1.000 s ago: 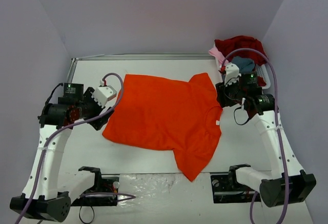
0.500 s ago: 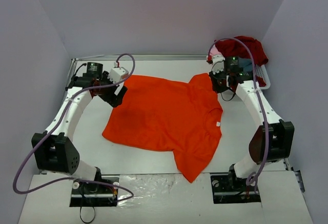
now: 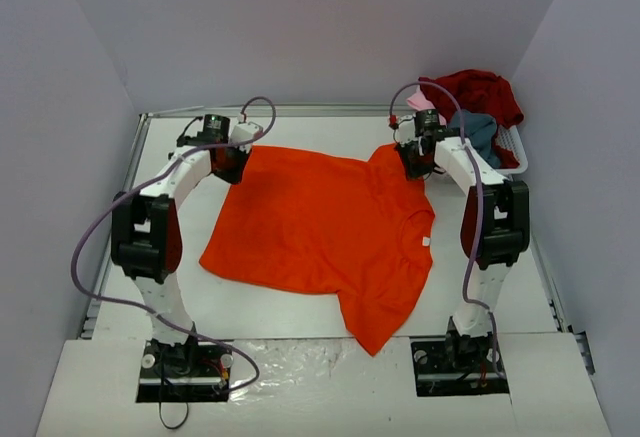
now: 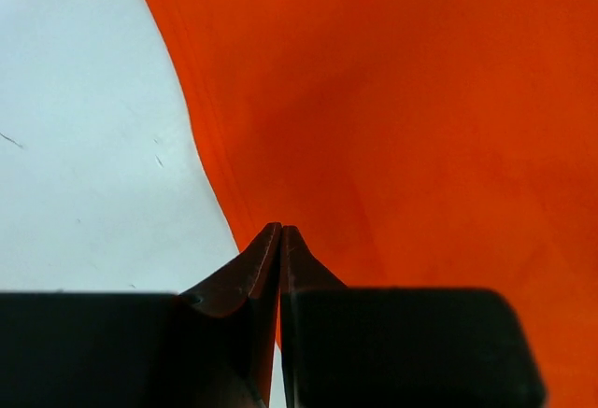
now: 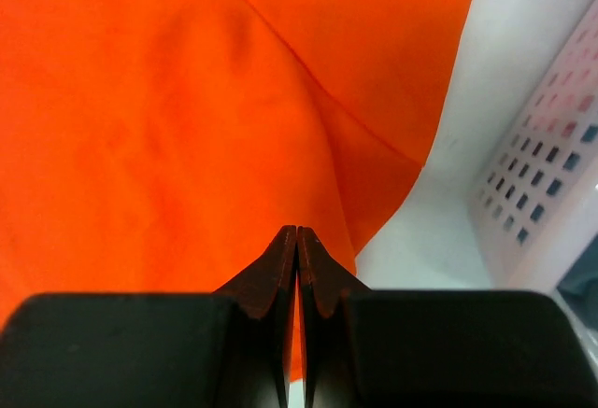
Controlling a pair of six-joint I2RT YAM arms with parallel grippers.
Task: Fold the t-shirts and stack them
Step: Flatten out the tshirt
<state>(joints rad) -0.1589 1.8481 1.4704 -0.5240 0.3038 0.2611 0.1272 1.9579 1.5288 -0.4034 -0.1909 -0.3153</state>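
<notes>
A bright orange-red t-shirt (image 3: 320, 227) lies spread flat on the white table (image 3: 180, 147), its collar toward the right. My left gripper (image 3: 232, 164) is at the shirt's far left corner. In the left wrist view its jaws (image 4: 281, 229) are pressed together above the hem of the orange cloth (image 4: 420, 119). My right gripper (image 3: 412, 162) is at the far right sleeve. In the right wrist view it (image 5: 297, 231) is shut above the edge of the cloth (image 5: 187, 100). More t-shirts are heaped at the back right: dark red (image 3: 485, 92), grey-blue (image 3: 478, 127) and pale pink (image 3: 422, 103).
A white slatted basket (image 3: 517, 147) holds the heap at the back right corner. Its wall (image 5: 551, 175) stands close to the right of my right gripper. A metal rail (image 3: 280, 111) runs along the table's far edge, with grey walls behind and at both sides.
Both arms have stretched out to the shirt's far corners. Both grippers, open a second ago, have closed above the cloth there. The shirt itself lies as before.
</notes>
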